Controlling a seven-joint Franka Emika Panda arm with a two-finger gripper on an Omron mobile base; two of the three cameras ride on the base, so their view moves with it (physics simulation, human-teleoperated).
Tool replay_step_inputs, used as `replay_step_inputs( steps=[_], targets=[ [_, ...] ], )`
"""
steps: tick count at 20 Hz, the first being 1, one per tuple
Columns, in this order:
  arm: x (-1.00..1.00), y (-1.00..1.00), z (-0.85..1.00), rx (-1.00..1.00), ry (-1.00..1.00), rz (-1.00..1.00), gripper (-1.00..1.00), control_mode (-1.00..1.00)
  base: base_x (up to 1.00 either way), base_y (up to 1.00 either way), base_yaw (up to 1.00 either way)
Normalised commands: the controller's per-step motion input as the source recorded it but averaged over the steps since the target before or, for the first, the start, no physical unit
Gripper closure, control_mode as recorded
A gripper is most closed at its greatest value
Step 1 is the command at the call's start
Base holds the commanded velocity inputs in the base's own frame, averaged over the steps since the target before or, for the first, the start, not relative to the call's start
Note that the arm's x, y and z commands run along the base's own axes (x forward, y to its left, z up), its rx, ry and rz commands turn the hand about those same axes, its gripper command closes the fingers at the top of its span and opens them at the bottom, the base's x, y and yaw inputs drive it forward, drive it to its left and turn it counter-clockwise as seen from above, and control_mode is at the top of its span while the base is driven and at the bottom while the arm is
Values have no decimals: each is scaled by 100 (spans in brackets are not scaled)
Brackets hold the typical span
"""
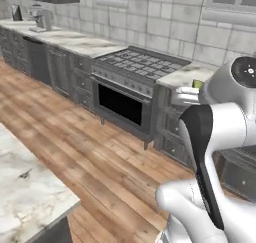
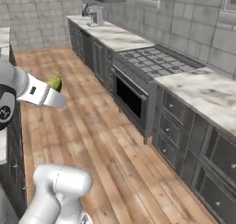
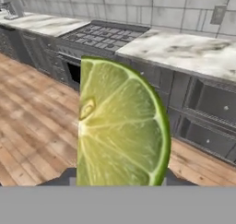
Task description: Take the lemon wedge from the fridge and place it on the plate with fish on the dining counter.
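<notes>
From the left base view, the white arm is rising at the lower right, and the gripper (image 1: 196, 87) is reaching out level, with a speck of yellow-green, the lemon wedge (image 1: 198, 84), peeking at its tip. Behind it the stove (image 1: 131, 82) with its black oven door is sitting between dark cabinets, and a corner of the dining counter (image 1: 25, 197), white veined marble, is showing at the lower left above the wooden floor (image 1: 90, 152).

Over to the right base view: the hand is coming in from the left edge, and the lemon wedge (image 2: 55, 83) is sitting clamped at the end of it, up in the air over the floorboards. The marble back counter (image 2: 207, 96) is running along the right.

In the hand view the wedge (image 3: 120, 126) is looming large, cut face toward the camera, its green rind curving on the right, the jaws closed on it at its base.
</notes>
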Motion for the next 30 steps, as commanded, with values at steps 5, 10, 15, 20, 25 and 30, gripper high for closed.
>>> replay_step_inputs(
  steps=[5,10,15,20,25,30],
  targets=[
    [0,0,0,0,0,0,100,100,43,-2,76],
    [0,0,0,0,0,0,100,100,37,0,79],
    [0,0,0,0,0,0,100,100,33,-1,72],
    [0,0,0,0,0,0,100,100,25,0,49],
    [0,0,0,0,0,0,100,100,22,-56,-12],
    [0,0,0,0,0,0,100,100,18,17,-5]
  ],
)
